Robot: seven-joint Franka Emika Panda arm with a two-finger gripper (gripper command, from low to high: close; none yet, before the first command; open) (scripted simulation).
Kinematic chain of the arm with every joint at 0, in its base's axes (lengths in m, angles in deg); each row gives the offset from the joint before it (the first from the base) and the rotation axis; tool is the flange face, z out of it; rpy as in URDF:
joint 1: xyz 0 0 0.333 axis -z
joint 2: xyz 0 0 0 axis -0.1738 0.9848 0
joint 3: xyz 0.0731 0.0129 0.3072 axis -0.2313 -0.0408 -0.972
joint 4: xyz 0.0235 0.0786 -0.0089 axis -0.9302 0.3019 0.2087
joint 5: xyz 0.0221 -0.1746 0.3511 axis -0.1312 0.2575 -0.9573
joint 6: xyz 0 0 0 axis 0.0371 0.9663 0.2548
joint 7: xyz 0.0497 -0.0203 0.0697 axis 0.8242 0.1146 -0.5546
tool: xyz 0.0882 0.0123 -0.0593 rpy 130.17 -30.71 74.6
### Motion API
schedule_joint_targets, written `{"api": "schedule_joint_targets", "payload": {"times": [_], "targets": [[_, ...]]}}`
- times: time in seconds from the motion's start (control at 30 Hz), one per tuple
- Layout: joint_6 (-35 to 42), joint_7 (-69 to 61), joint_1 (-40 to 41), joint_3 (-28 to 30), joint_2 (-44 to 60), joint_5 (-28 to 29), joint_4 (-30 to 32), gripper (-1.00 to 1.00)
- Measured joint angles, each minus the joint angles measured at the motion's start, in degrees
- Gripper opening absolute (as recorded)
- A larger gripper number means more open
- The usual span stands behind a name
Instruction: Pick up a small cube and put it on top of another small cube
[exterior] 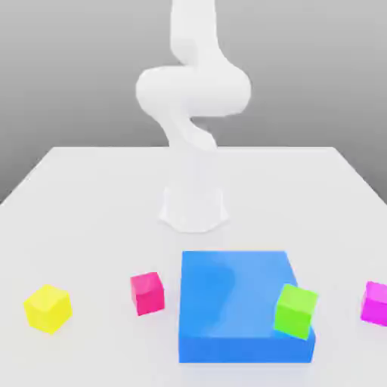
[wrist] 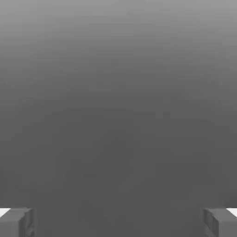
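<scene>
The fingers (wrist: 118,222) are spread wide on nothing; the small cube (exterior: 147,292) sits on the table (exterior: 91,196) at about 7 o'clock from the arm's base (exterior: 193,208).

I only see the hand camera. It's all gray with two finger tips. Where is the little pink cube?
Observer: The hot-pink cube sits on the white table, close beside the flat blue block, on the exterior view's left of it.
Kid: Is anything on the blue block?
Observer: Yes, a green cube rests on its near corner, toward the exterior view's right.
Kid: Any more cubes?
Observer: A yellow cube sits on the table, farther to the exterior view's left than the pink one.
</scene>
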Motion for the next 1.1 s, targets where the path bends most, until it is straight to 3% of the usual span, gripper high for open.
{"api": "schedule_joint_targets", "payload": {"times": [0.37, 0.6, 0.9, 0.93, 1.1], "targets": [[-16.3, 24.2, 10.3, -3.0, 20.3, -3.0, 18.7, 0.0], [-28.3, 43.9, 18.0, -5.7, 35.3, -1.9, 31.9, 0.0], [-43.6, 51.2, 15.4, -0.5, 53.9, 4.2, 31.3, 0.0], [-44.6, 51.3, 14.9, -0.1, 55.1, 4.2, 31.1, -1.0], [-44.8, 51.4, 14.9, -0.1, 55.1, 4.3, 31.1, -1.0]]}}
